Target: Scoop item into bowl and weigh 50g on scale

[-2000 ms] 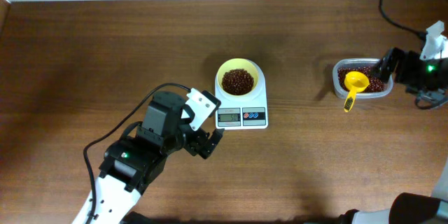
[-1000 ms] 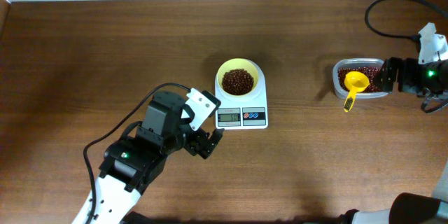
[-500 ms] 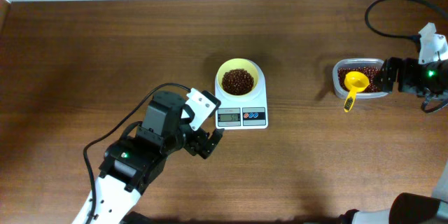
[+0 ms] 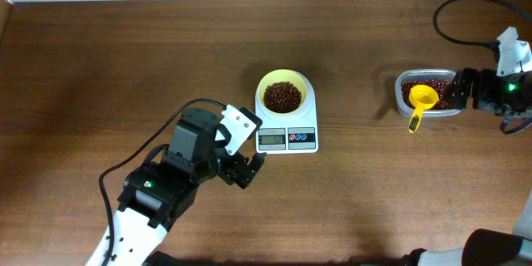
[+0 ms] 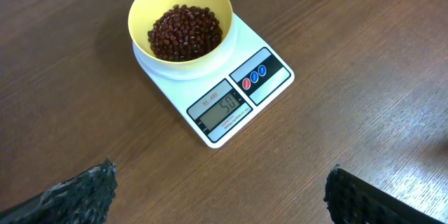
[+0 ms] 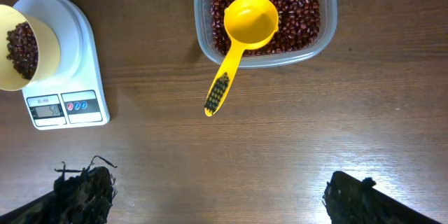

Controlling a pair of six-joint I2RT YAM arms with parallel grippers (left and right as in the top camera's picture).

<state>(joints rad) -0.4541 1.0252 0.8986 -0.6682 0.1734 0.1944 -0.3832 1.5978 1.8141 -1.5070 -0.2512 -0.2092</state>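
- Sitting ahead of the left gripper (image 5: 224,206), jaws wide and empty: yellow bowl (image 5: 143,7) of loose, dark beans (image 5: 183,33) on the scale (image 5: 276,77).
- Right gripper (image 6: 227,199), equally wide and empty: the yellow scoop (image 6: 248,24) ahead is best taken by its stiff handle.

We see a dark brown wooden table (image 4: 125,58) with a streaked grain. On it, a small round pale yellow bowl (image 5: 150,7) has a whitish rim and holds dark reddish-brown beans (image 5: 185,33). The squarish white digital scale (image 5: 241,91) has a grey display with dark digits, one red round button (image 5: 246,83) and two blue round buttons (image 5: 260,71). We note a clear plastic container (image 6: 329,21) and a bright yellow plastic scoop (image 6: 234,52) with a black ribbed patch on its handle. The left gripper (image 5: 220,196) and right gripper (image 6: 217,196) have black fingers.
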